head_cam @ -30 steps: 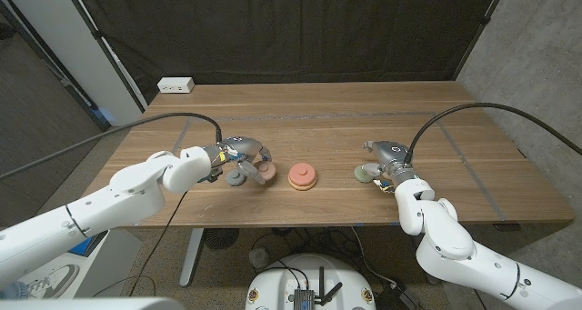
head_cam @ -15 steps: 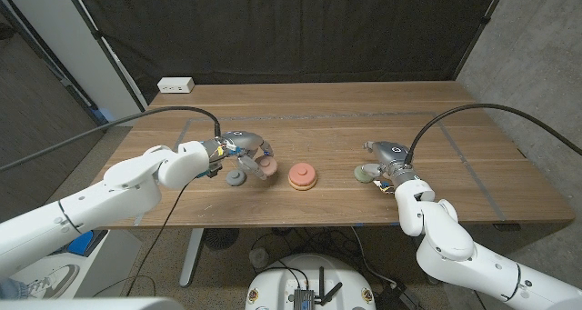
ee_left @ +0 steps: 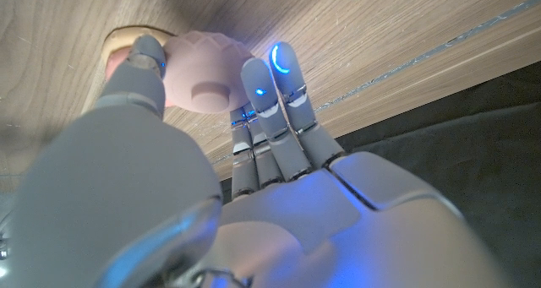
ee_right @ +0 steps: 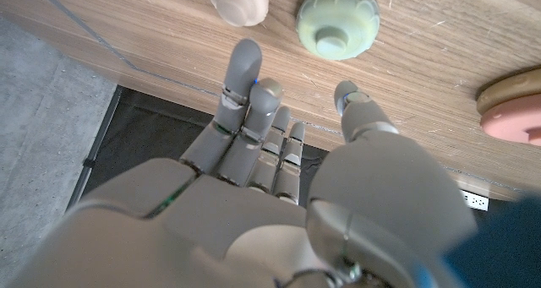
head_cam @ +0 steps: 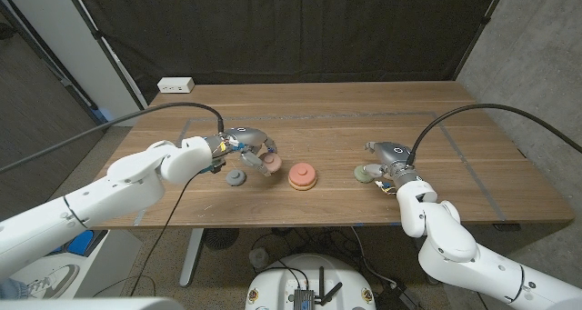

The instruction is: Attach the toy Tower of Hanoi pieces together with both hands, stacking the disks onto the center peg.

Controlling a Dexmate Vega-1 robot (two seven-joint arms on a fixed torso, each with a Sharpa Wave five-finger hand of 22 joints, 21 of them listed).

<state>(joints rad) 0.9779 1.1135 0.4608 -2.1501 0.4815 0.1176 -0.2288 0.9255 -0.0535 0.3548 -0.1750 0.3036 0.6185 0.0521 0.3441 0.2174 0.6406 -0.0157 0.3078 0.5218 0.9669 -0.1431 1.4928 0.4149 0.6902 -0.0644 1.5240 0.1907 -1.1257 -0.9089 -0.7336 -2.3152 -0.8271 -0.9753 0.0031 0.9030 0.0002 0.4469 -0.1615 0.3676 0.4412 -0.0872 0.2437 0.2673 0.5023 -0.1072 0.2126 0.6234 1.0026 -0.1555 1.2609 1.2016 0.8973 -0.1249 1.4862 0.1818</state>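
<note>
While left hand [head_cam: 247, 145] is raised off the table [head_cam: 318, 110], thumb and fingers [ee_left: 269, 77] pinch a pink disk [ee_left: 205, 81] | right hand [head_cam: 389, 158] holds nothing, fingers [ee_right: 243, 77] loosely spread, green disk [ee_right: 336, 22] just past the fingertips, untouched | coral base [head_cam: 303, 175] between both hands | no legible writing
</note>
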